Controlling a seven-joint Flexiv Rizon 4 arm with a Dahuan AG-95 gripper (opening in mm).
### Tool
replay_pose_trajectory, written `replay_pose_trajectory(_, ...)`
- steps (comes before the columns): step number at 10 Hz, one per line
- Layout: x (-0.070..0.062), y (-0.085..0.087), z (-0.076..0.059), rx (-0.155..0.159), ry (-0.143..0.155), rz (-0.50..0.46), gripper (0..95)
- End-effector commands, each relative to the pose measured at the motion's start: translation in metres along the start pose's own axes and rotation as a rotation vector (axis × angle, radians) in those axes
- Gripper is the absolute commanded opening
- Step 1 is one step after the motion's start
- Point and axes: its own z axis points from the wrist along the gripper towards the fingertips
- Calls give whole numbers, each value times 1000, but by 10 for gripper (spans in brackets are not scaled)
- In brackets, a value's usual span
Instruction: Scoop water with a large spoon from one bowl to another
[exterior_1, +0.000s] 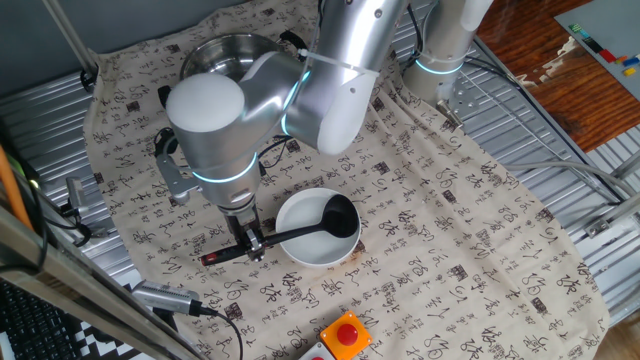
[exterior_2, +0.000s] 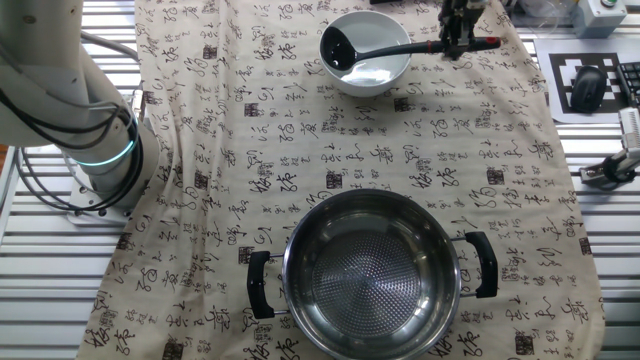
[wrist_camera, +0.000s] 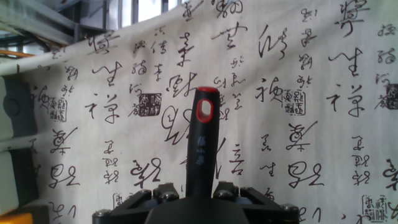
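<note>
The black ladle (exterior_1: 310, 232) lies with its cup (exterior_1: 337, 217) inside the white bowl (exterior_1: 300, 250) and its handle running out over the rim to the left. My gripper (exterior_1: 250, 243) is shut on the handle near its red-tipped end (exterior_1: 213, 258). In the other fixed view the ladle cup (exterior_2: 337, 49) sits in the white bowl (exterior_2: 375, 72) and the gripper (exterior_2: 458, 42) clamps the handle. The hand view shows the red-ringed handle end (wrist_camera: 204, 112) sticking out past the gripper (wrist_camera: 200, 193). The steel bowl (exterior_2: 370, 270) with black side handles stands apart, with no water visible in it.
A cloth printed with calligraphy (exterior_1: 450, 230) covers the table. A red button on an orange box (exterior_1: 345, 335) sits at the front edge. The arm's base (exterior_2: 95, 165) stands at one side. A cable and probe (exterior_1: 165, 298) lie near the front left corner.
</note>
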Motion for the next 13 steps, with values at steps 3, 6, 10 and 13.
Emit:
replay_pose_trajectory(3, 2, 0, 1, 1, -2, 2, 380)
replay_pose_trajectory(6, 4, -1, 3, 0, -3, 5, 380)
replay_pose_trajectory(10, 9, -1, 5, 1, -5, 2, 380)
replay_pose_trajectory(13, 9, -1, 5, 1, -5, 3, 380)
